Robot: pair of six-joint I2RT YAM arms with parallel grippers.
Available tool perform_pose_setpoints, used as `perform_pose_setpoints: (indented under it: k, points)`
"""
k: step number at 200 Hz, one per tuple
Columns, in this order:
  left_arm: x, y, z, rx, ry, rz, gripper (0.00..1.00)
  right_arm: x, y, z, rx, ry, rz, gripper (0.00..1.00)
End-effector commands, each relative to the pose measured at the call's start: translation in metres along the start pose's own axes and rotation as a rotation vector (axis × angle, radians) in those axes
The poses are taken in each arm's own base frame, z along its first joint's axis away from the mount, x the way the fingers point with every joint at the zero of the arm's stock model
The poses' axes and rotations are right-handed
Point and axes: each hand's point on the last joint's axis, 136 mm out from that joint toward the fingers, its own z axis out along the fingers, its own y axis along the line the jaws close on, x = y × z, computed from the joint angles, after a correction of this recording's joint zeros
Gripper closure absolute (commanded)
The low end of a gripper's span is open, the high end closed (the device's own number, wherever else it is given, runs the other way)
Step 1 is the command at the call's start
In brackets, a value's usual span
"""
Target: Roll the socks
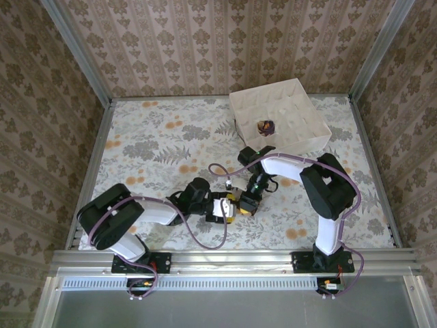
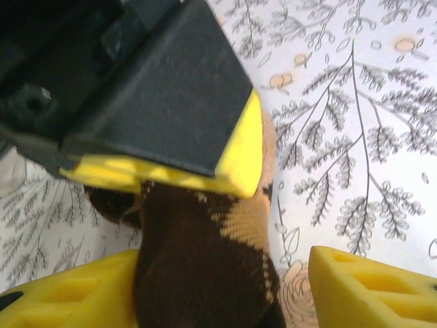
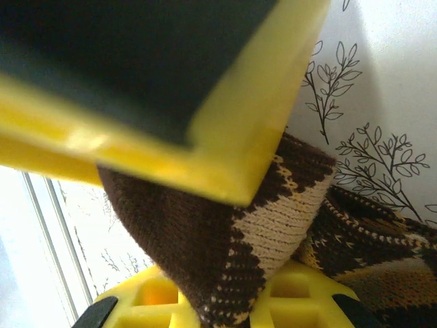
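The 2 claws meet near the middle of the flower-printed table (image 1: 157, 137), in front of the arm bases, with the brown sock (image 2: 205, 266) bunched between them.

The right claw (image 3: 232, 239) is clamped on that sock. In the right wrist view a fold of brown knit with a pale diamond is pinched between the 2 lower fingers (image 3: 287, 116), and the rest of the sock trails off to the right onto the table.

The left claw (image 2: 222, 287) stands with its jaws apart. In the left wrist view the sock rises between its 2 yellow fingertips (image 2: 372, 287), pressed against the one at the lower left. Bare table shows between the sock and the one at the lower right. Just above, 1 black and yellow finger of the right claw lies over the top of the sock.

From the top camera the left claw (image 1: 227, 207) and the right claw (image 1: 246, 203) are almost touching.

The purple sock (image 1: 265, 126) sits as a small ball inside the white box (image 1: 311, 133) at the far edge of the table, well apart from both claws.
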Motion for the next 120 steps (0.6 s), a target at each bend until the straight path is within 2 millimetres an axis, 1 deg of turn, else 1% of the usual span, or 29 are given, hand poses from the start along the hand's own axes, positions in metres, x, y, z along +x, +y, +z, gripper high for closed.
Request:
perform_pose_setpoints:
  k: [1,17,37,50,58,70,87,94,104,110,120]
  points:
    - [-0.019,0.005,0.004,0.007,-0.070,0.025,0.37,-0.002,0.000,0.001,-0.017,-0.004,0.010,1.00]
    - [-0.019,0.004,0.008,0.018,-0.067,0.022,0.37,-0.003,0.000,-0.001,-0.018,-0.012,0.011,1.00]
    - [-0.014,0.001,0.013,0.036,-0.044,0.016,0.38,-0.005,0.001,-0.004,-0.021,-0.025,0.012,1.00]
    - [-0.010,0.000,0.016,0.043,-0.029,0.008,0.40,-0.006,0.001,-0.005,-0.022,-0.034,0.014,1.00]
    - [-0.008,0.000,0.018,0.048,-0.021,0.003,0.43,-0.007,0.002,-0.006,-0.023,-0.037,0.014,1.00]
    - [-0.006,-0.003,0.019,0.070,-0.010,-0.003,0.53,-0.008,0.003,-0.006,-0.025,-0.041,0.016,1.00]
    - [-0.004,-0.008,0.020,0.114,0.014,-0.007,0.77,-0.010,0.003,-0.010,-0.024,-0.060,0.021,1.00]
    - [-0.002,-0.011,0.020,0.126,0.026,-0.008,0.87,-0.013,0.004,-0.013,-0.019,-0.074,0.021,0.94]
    - [0.002,-0.012,0.020,0.131,0.047,-0.012,1.00,-0.018,0.006,-0.019,-0.009,-0.110,0.016,0.90]
    - [0.005,-0.013,0.019,0.131,0.058,-0.014,1.00,-0.022,0.008,-0.024,-0.002,-0.139,0.012,0.86]
    - [0.009,-0.014,0.018,0.124,0.077,-0.018,1.00,-0.028,0.010,-0.035,0.020,-0.196,0.011,0.72]
